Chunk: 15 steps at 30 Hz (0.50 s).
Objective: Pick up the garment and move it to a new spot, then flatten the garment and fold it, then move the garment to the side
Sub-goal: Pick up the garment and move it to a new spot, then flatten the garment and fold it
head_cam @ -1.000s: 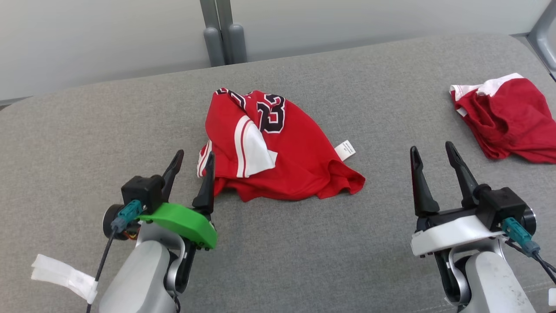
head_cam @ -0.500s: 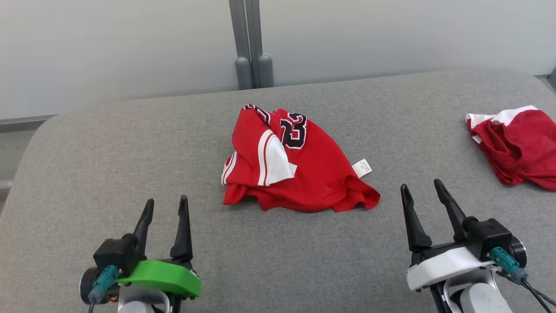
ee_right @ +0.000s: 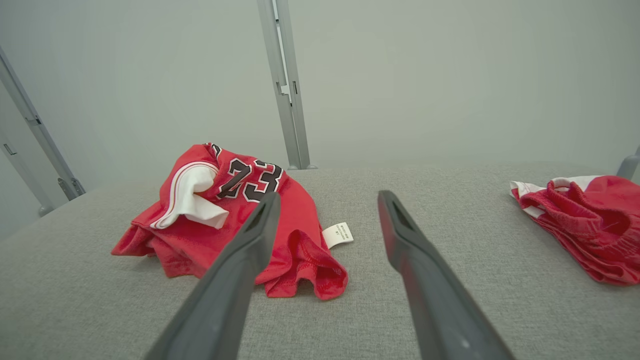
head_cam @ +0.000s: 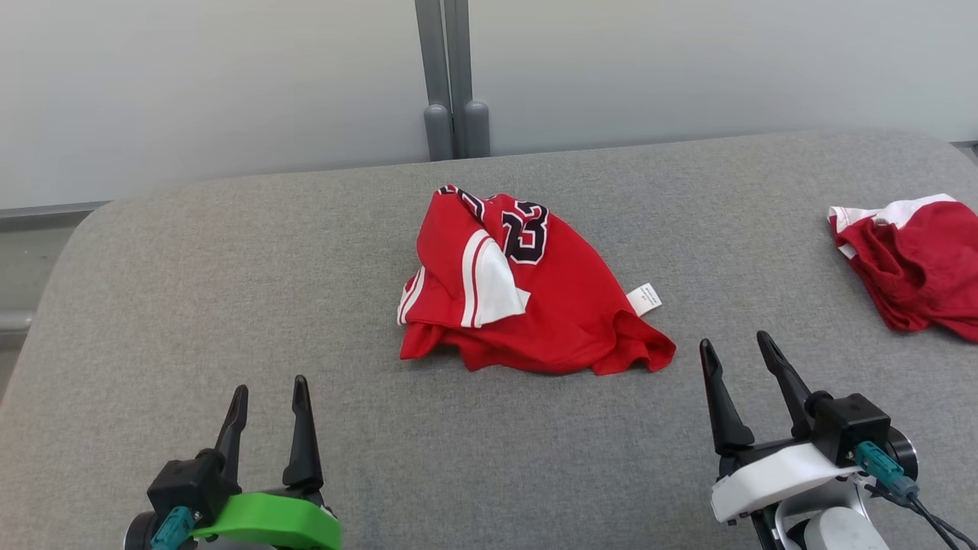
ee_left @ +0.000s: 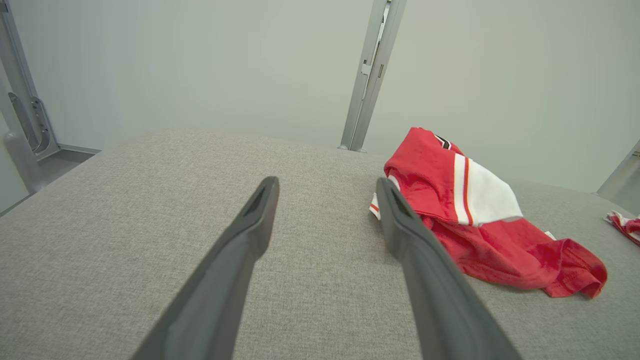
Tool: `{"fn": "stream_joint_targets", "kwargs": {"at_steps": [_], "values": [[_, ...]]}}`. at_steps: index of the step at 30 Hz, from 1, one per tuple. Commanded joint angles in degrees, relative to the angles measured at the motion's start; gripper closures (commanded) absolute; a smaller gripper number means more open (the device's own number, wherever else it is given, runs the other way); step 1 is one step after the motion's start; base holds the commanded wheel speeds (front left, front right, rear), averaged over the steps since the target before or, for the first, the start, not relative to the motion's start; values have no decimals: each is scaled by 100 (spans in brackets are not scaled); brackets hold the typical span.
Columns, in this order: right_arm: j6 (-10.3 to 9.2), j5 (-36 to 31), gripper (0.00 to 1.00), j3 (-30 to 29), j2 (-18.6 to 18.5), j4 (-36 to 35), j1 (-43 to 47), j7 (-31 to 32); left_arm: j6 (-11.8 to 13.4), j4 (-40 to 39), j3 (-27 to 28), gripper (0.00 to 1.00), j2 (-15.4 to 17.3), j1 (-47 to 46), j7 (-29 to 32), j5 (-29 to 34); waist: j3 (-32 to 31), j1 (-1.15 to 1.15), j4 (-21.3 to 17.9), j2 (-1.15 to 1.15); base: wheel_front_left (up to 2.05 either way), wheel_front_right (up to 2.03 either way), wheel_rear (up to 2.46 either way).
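A crumpled red jersey (head_cam: 565, 321) with a black number 23 and white trim lies in a heap near the middle of a grey fabric-covered surface (head_cam: 229, 290). A white tag (head_cam: 644, 298) sticks out at its right edge. The left gripper (head_cam: 270, 385) and the right gripper (head_cam: 734, 341) are nearer the robot, one on each side of the jersey and apart from it. Both have their fingers spread and hold nothing. A second red-and-white garment (head_cam: 917, 260) lies bunched at the far right.
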Motion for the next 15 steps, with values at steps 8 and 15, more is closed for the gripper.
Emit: {"fn": "stream_joint_targets", "kwargs": {"at_steps": [8, 15], "values": [[-8, -5, 0, 27, -12, 75, -51, -18, -113, 46, 112, 0, -92, 84, -2, 162, 10, 0, -24, 0, 0, 0, 0], [-8, -52, 0, 5, -11, 112, -61, -18, -170, 60, 142, 0, -145, 66, -2, 261, 40, 0, -25, 0, 0, 0, 0]]}}
